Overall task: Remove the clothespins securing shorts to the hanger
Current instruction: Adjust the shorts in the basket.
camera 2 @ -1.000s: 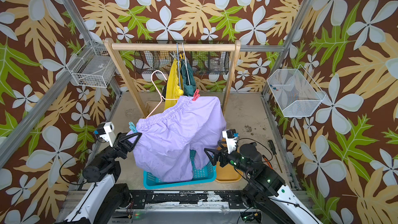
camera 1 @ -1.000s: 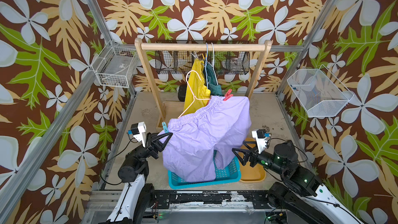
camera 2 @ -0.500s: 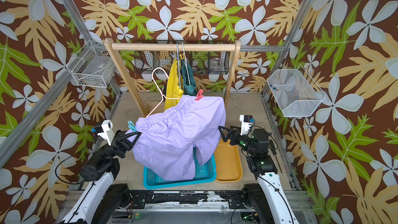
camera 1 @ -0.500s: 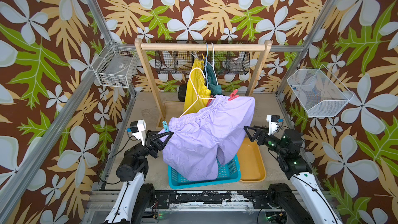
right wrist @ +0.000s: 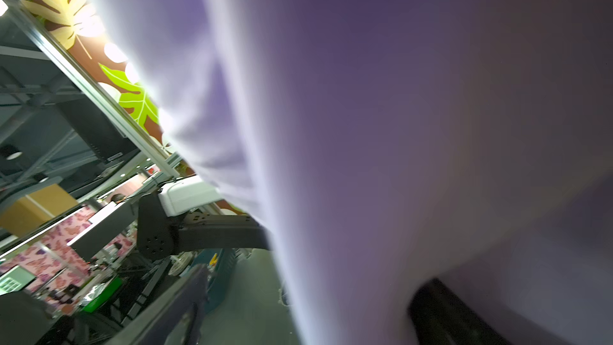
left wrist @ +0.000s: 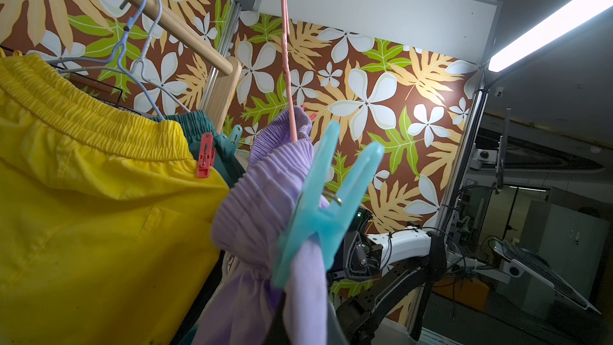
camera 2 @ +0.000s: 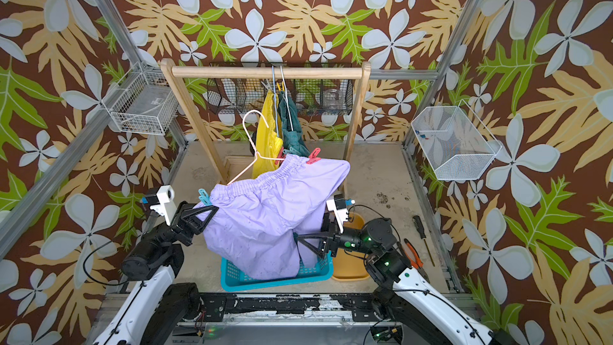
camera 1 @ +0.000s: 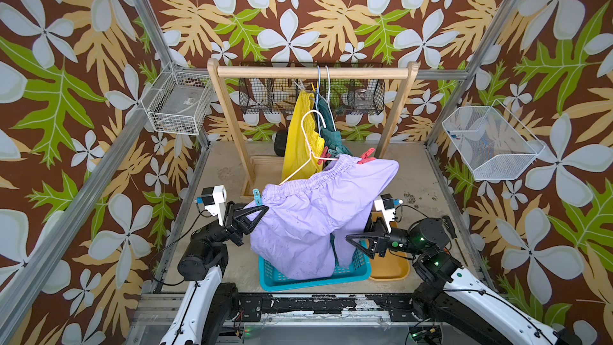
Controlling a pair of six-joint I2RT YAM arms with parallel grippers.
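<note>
Inspection of my arms. My left hand and right hand carry black, open-framed triangular fingers. A white boxed camera with a blue plug is mounted over each wrist. The joint housings are black and rounded. The lower arm shells are glossy white. Thin black cables loop loose beside both arms. Green lights glow on my right arm's joints. The black base rail shows white chipping along its face.

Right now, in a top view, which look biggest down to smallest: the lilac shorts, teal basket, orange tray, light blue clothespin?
1. lilac shorts
2. teal basket, partly hidden
3. orange tray, partly hidden
4. light blue clothespin
</note>
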